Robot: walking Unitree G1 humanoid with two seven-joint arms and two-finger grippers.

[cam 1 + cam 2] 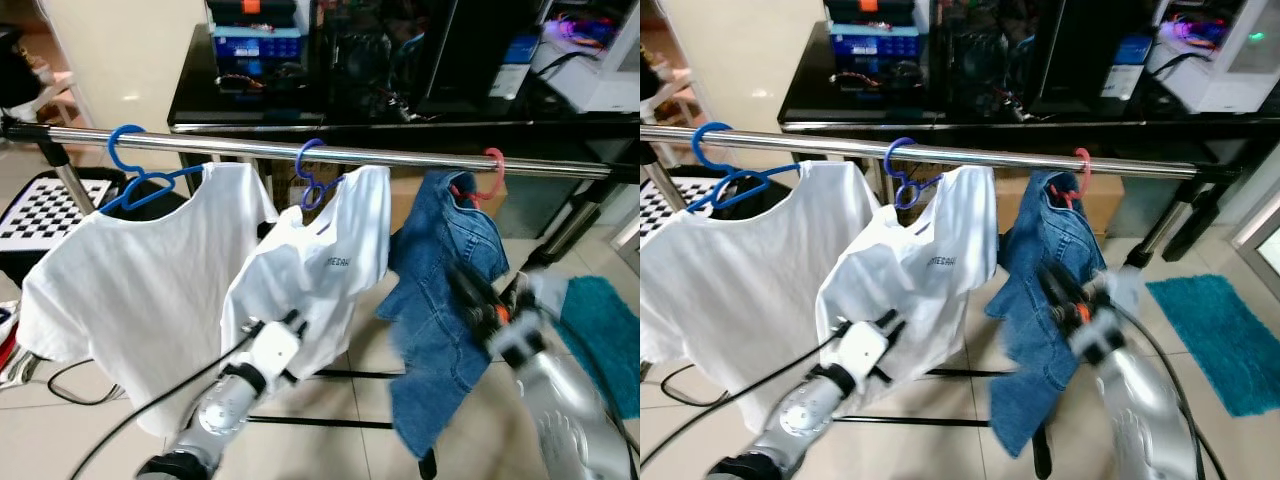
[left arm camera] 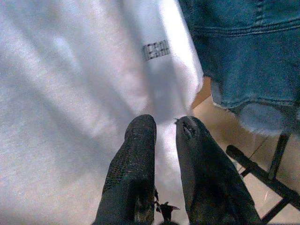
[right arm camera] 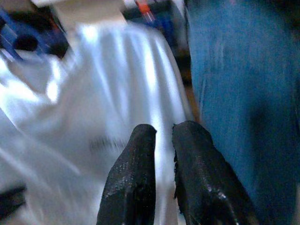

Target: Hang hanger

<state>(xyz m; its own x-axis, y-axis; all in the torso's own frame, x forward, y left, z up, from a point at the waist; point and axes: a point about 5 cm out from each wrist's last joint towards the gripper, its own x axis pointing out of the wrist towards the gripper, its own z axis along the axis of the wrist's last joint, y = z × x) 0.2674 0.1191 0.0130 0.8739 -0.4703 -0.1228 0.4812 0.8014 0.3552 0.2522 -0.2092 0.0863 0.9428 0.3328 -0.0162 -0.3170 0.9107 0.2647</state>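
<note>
A silver rail (image 1: 250,148) runs across in front of me. Three hangers hang on it: a blue hanger (image 1: 135,175) carrying a white T-shirt (image 1: 140,270), a second blue hanger (image 1: 313,182) with a printed white T-shirt (image 1: 320,270), and a pink hanger (image 1: 490,172) with a blue denim garment (image 1: 440,300). My left gripper (image 1: 297,320) is low in front of the printed shirt's hem, its fingers (image 2: 136,154) close together with nothing held. My right gripper (image 1: 462,278), blurred, sits against the denim, its fingers (image 3: 138,159) close together and holding nothing.
Behind the rail stands a black table (image 1: 200,100) loaded with electronics and boxes. A checkerboard panel (image 1: 50,205) is at the left, and a teal rug (image 1: 605,330) lies on the tiled floor at the right. The rack's black base bars (image 1: 340,375) cross the floor below.
</note>
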